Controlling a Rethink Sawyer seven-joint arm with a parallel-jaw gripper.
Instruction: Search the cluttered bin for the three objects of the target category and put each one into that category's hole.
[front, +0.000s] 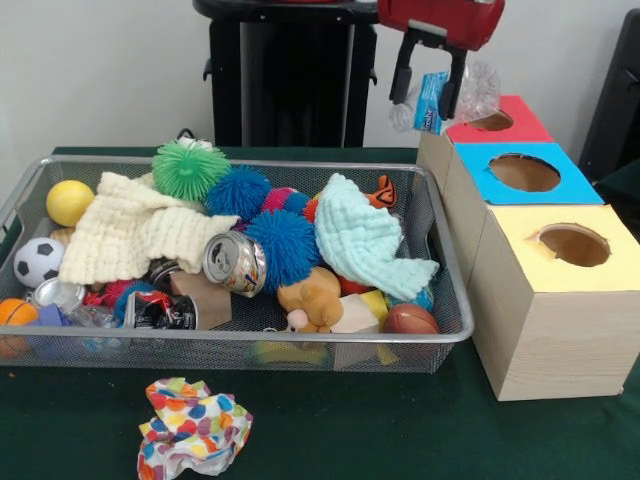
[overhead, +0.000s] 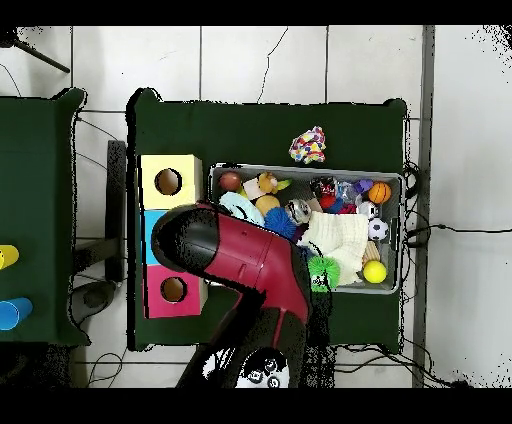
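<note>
In the front view, the gripper (front: 428, 92) hangs from the red arm at the top, above the red-topped box (front: 497, 121). Its 2 black fingers (front: 402, 78) pinch a crumpled piece of clear plastic (front: 470, 92) with a blue label, so the jaws are closed on this piece. The piece is in the air, just beside the round hole of the red box and a little higher. After the red box stand the blue-topped box (front: 524, 172) and the yellow-topped box (front: 560, 290), in 1 row at the right of the bin (front: 446, 250). The bin is full of clutter: a cream cloth (front: 128, 230), a mint cloth (front: 365, 240), a silver can (front: 234, 263), a green spiky ball (front: 190, 168), a yellow ball (front: 69, 202) and a small soccer ball (front: 38, 261). Another clear plastic piece (front: 92, 315) lies at the left front corner of the bin, near an orange ball (front: 14, 313). A dotted cloth (front: 195, 425) lies on the green table (front: 400, 420) in front of the bin.

In the overhead view, the red arm (overhead: 245, 262) covers the blue box and reaches toward the red box (overhead: 173, 290). The gripper is hidden under the arm. The bin (overhead: 400, 232) is to the right of the boxes.
</note>
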